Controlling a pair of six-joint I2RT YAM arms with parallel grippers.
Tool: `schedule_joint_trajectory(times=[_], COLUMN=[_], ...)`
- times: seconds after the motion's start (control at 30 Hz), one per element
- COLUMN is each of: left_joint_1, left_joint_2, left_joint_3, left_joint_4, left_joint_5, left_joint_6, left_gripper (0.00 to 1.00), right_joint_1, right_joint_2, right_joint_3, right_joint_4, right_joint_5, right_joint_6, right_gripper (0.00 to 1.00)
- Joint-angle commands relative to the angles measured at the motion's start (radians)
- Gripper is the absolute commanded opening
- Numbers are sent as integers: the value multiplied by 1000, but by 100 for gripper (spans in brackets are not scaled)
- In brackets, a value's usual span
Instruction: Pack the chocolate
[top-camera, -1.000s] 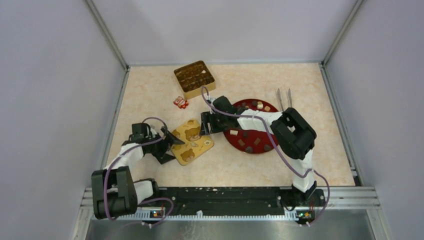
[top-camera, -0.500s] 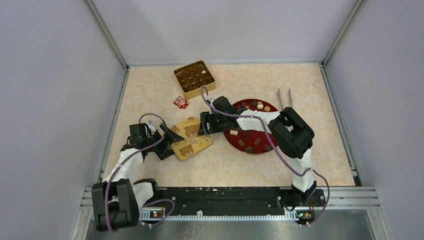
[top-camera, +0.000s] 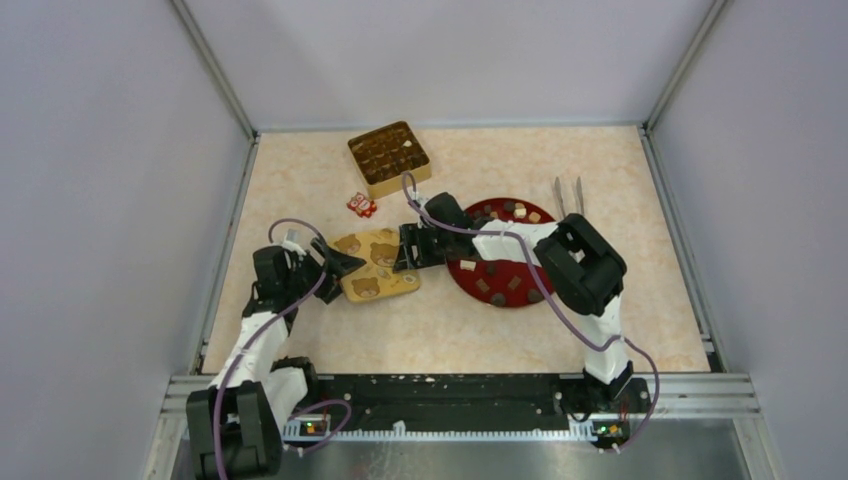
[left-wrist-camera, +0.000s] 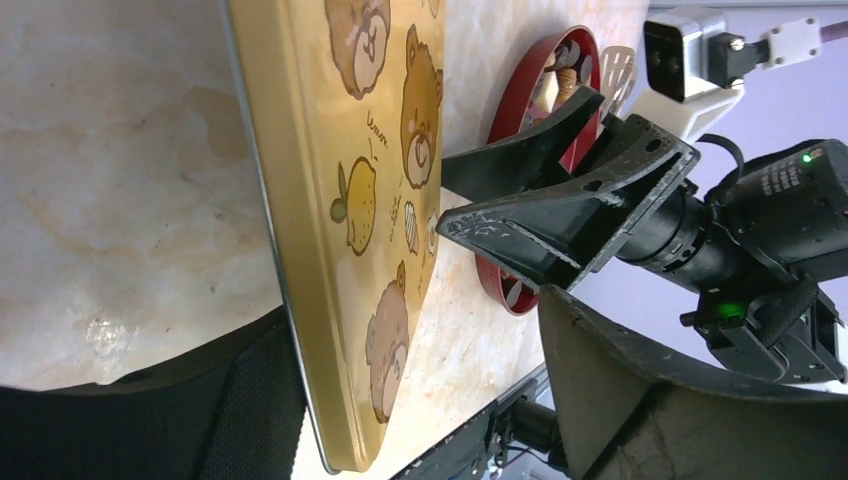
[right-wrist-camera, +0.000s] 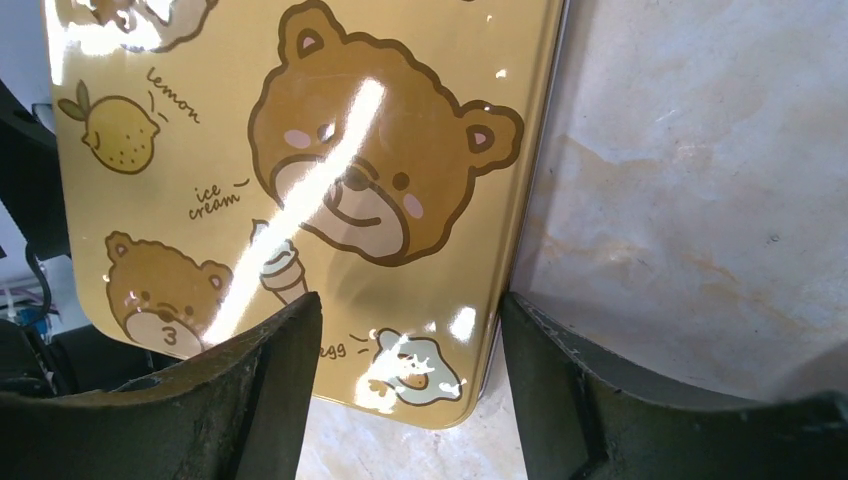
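My left jaws stand apart at the left edge of the bear-printed lid (top-camera: 378, 282), and my right jaws stand apart over its right corner; neither clamps anything. The chocolate (top-camera: 514, 283) lies on the red plate (top-camera: 505, 304), beside the lid on the worktop (top-camera: 480, 340). Only one piece sits in the gold box (top-camera: 400, 182) behind.

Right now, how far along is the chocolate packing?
Just begun: the gold box holds only one chocolate. In hand: none; the left gripper and right gripper sit open at the edges of the bear lid. Left: several more lie on the red plate, and the box is uncovered.
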Motion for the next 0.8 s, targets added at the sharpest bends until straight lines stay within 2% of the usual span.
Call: schedule_joint_trajectory(times=[0.0,0.27,0.47,0.57,0.77], left_joint_1=[-4,-4,-4,-3,-1], left_joint_2=[-6,24,59,71,116], left_joint_3=[5,-20,53,116,273], left_joint_4=[112,133,54,-47,-154], left_joint_5=[9,-3,-33,-60,-68], left_joint_6=[-20,-13,53,100,177], left_gripper=[77,37,11,0,0], right_joint_1=[3,3,0,-13,-64], right_joint_2=[26,27,-4,-51,-181], right_joint_3=[-6,-10,-17,-30,-42], right_joint_4=[18,35,17,16,-63], right_joint_5=[-23,-29,-14,12,102], right_joint_6=[11,16,8,5,-22], right_gripper=[65,65,64,64,64])
